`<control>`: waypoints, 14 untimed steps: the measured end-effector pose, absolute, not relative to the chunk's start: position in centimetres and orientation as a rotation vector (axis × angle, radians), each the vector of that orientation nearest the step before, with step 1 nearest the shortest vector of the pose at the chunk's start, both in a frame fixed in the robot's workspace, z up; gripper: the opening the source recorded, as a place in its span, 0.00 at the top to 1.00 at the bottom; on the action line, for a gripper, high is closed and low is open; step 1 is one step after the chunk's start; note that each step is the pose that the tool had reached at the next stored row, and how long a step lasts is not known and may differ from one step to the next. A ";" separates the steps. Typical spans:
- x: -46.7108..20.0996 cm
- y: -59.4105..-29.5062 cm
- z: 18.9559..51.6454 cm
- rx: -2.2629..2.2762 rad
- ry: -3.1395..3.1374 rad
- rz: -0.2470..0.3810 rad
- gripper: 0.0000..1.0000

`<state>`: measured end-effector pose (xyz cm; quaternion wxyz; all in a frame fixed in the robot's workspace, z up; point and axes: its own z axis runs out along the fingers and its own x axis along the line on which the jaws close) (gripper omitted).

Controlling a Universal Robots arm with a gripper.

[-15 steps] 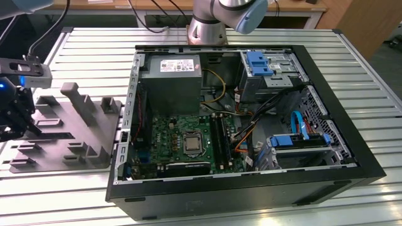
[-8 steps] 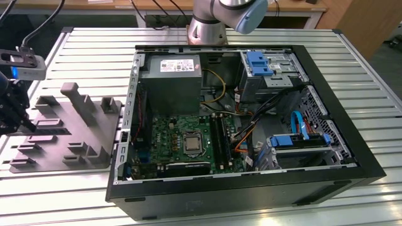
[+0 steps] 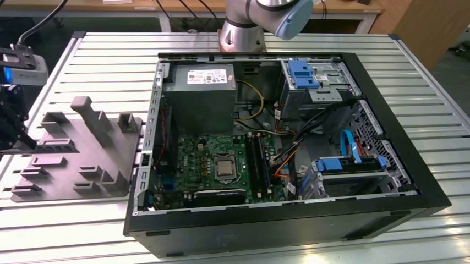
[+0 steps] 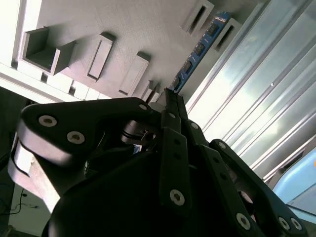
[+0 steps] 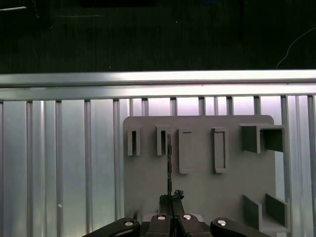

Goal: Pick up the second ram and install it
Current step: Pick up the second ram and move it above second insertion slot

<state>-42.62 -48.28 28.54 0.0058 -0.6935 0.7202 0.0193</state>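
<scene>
Barely begun: in front of a wooden bench (image 3: 140,7), the slatted metal table (image 3: 88,231) carries the open computer case (image 3: 411,181). The second memory stick (image 4: 199,49) stands on edge at the grey tray (image 3: 74,159), 1 end pinched between the gripper's (image 5: 170,200) closed fingers, not yet installed.

Silver arm tube (image 3: 240,34), pale blue joint cap (image 3: 294,16), black linked fingers (image 4: 173,148), round silver screws (image 4: 177,197)
</scene>
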 end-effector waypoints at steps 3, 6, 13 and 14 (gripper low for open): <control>-42.6 -48.3 29.0 -2.172 2.253 0.060 0.89; -42.6 -48.3 29.6 -2.173 2.252 0.060 0.89; -42.6 -48.3 31.1 -2.173 2.252 0.061 0.89; -42.6 -48.3 31.3 -2.173 2.252 0.061 0.89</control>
